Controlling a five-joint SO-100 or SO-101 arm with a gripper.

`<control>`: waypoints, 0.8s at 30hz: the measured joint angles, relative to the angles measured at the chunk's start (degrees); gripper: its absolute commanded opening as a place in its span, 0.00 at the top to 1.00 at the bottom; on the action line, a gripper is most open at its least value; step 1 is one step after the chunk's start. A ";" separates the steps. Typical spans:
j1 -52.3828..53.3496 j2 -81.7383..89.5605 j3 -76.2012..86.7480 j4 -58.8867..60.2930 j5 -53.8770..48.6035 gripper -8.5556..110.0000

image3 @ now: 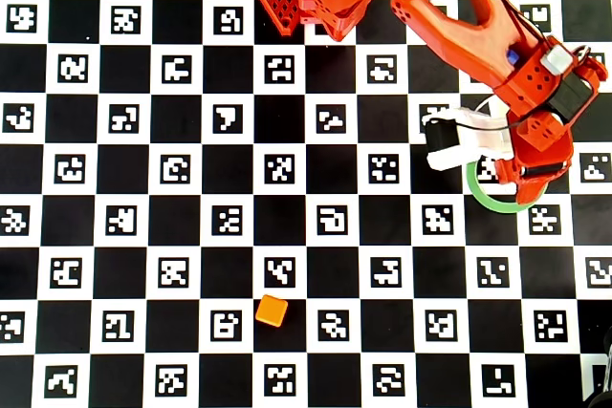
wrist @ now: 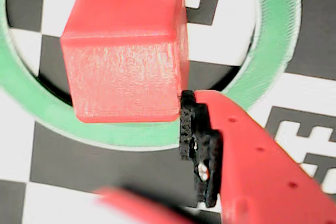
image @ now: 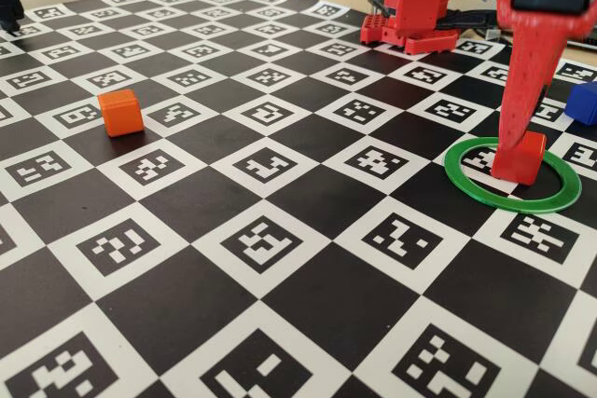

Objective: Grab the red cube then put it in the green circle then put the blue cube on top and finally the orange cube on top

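Our pincer [image: 518, 151] stands over the green circle [image: 466, 179], its fingers apart; the padded finger [wrist: 202, 145] touches one side of the red cube [wrist: 126, 51], which sits on the board inside the ring. We see the blue cube [image: 583, 102] just behind the pincer, the orange cube [image: 121, 112] well away across the checkered board [image: 280, 258].
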 measured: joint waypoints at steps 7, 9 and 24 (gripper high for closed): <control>1.67 13.97 10.37 0.35 -1.93 0.66; 2.11 17.49 12.83 0.44 -1.67 0.67; -1.23 44.56 35.95 -3.96 8.61 0.68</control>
